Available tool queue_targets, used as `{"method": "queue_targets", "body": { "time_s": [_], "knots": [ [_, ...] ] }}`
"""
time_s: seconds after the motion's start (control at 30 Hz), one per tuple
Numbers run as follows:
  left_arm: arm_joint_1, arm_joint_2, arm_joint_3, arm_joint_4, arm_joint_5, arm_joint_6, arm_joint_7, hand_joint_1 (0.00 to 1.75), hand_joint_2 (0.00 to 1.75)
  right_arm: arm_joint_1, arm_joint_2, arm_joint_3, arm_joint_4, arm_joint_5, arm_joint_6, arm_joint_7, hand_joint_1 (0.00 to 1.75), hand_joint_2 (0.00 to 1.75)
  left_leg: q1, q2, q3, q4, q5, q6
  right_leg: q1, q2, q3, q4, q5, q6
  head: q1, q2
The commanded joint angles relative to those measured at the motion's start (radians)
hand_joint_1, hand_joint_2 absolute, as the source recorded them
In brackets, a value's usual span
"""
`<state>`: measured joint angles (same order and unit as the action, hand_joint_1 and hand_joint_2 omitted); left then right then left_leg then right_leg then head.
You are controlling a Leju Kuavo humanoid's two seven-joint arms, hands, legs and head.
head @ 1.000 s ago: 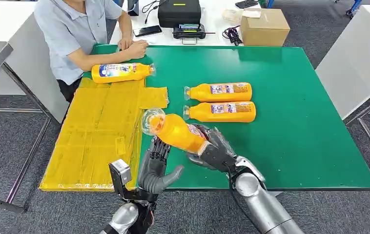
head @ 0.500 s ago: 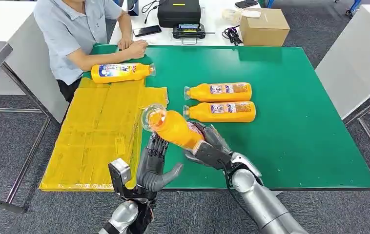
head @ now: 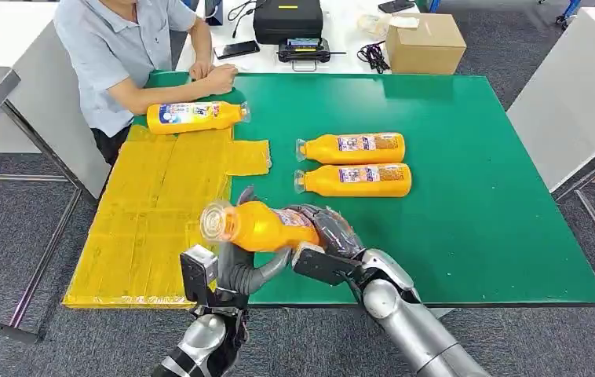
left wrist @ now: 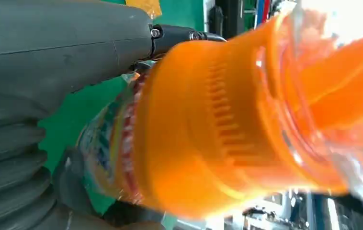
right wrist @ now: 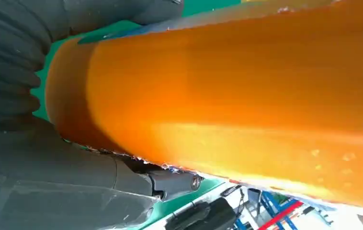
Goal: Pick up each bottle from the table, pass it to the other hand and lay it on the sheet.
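Swung toward nine o'clock, the held bottle (head: pixel 257 225) now lies level over the table's near edge, right hand (head: pixel 322 236) gripping its base, left hand (head: pixel 241 271) cupping underneath; smooth, full-looking, best grasped mid-body.

Orange bottles (head: pixel 353 147), yellow sheet (head: pixel 153 212), green table (head: pixel 475 196).

Right robot hand (head: pixel 322 236) grips the orange bottle (head: pixel 259 225) level; left robot hand (head: pixel 241 271) cups beneath its neck.
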<state>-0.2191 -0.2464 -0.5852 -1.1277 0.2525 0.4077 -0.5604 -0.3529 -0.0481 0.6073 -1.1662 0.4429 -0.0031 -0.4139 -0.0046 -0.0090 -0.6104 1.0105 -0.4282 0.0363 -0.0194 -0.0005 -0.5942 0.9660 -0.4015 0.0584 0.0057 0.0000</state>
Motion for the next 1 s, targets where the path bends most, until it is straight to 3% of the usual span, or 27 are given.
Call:
{"method": "queue_targets", "body": {
  "time_s": [0.03,0.3,0.33,0.57,0.6,0.63,0.67,0.7,0.77,0.87,1.0],
  "knots": [
    [-0.03,0.001,0.047,0.036,0.022,-0.01,0.016,0.0,1.75,0.006,-0.005,0.031,-0.004,0.006,-0.027,0.023,1.75,1.75,0.001,0.0,0.004,0.0,-0.001,-0.002,0.001,0.0,0.004,0.0,-0.001,-0.003,0.0,0.0],
    [-0.018,0.011,0.034,0.013,0.088,-0.104,0.064,0.02,1.75,-0.004,0.0,0.031,0.007,0.009,-0.028,0.023,1.75,1.75,0.001,0.002,0.003,0.0,-0.002,-0.002,0.001,0.001,0.003,0.0,-0.001,-0.002,0.0,0.0],
    [-0.019,0.011,0.035,0.015,0.087,-0.1,0.056,1.75,1.75,-0.006,0.003,0.031,0.009,0.006,-0.026,0.022,1.75,1.75,0.001,0.003,0.005,0.0,-0.002,-0.002,0.001,0.002,0.004,0.0,-0.002,-0.003,0.0,0.0],
    [-0.014,0.015,0.059,-0.016,0.131,-0.127,0.021,1.75,1.75,-0.021,0.021,0.035,0.055,-0.033,0.004,0.022,1.71,1.75,0.001,0.003,0.003,0.0,-0.002,-0.002,0.001,0.002,0.003,0.0,-0.001,-0.003,0.0,0.0],
    [-0.01,0.017,0.059,-0.027,0.138,-0.136,0.023,1.75,1.75,-0.023,0.02,0.036,0.064,-0.034,0.005,0.021,1.27,1.75,0.001,0.003,0.006,0.0,-0.003,-0.003,0.001,0.002,0.005,0.0,-0.002,-0.004,0.0,0.0],
    [-0.006,0.021,0.055,-0.041,0.151,-0.161,0.021,1.75,1.75,-0.023,0.021,0.03,0.074,-0.037,0.0,0.023,0.33,1.75,0.001,0.002,0.003,0.0,-0.001,-0.002,0.001,0.001,0.002,0.0,-0.001,-0.002,0.0,0.0],
    [-0.001,0.026,0.052,-0.056,0.151,-0.167,0.02,1.75,1.75,-0.026,0.023,0.027,0.087,-0.037,-0.004,0.022,0.12,1.75,0.001,0.003,0.005,0.0,-0.002,-0.003,0.002,0.002,0.004,0.0,-0.002,-0.003,0.0,0.0],
    [0.002,0.03,0.047,-0.066,0.154,-0.181,0.021,1.75,1.75,-0.028,0.024,0.023,0.096,-0.039,-0.004,0.022,0.23,1.75,0.001,0.002,0.003,0.0,-0.002,-0.002,0.001,0.002,0.003,0.0,-0.001,-0.002,0.0,0.0],
    [0.005,0.034,0.04,-0.08,0.149,-0.189,0.017,1.75,1.75,-0.03,0.028,0.014,0.111,-0.046,-0.004,0.021,0.23,1.75,0.001,0.002,0.003,0.0,-0.001,-0.002,0.001,0.002,0.002,0.0,-0.001,-0.002,0.0,0.0],
    [0.004,0.034,0.04,-0.077,0.15,-0.188,0.022,1.75,1.75,-0.034,0.034,0.003,0.13,-0.053,-0.007,0.017,0.0,1.75,0.001,0.002,0.003,0.0,-0.001,-0.002,0.001,0.001,0.003,0.0,-0.001,-0.002,0.0,0.0],
    [-0.004,0.035,0.042,-0.057,0.089,-0.112,-0.007,1.75,1.75,-0.031,0.037,-0.012,0.134,-0.053,-0.02,0.018,0.0,1.75,0.001,0.002,0.004,0.0,-0.002,-0.002,0.001,0.002,0.004,0.0,-0.001,-0.003,0.0,0.0]
  ]
}}
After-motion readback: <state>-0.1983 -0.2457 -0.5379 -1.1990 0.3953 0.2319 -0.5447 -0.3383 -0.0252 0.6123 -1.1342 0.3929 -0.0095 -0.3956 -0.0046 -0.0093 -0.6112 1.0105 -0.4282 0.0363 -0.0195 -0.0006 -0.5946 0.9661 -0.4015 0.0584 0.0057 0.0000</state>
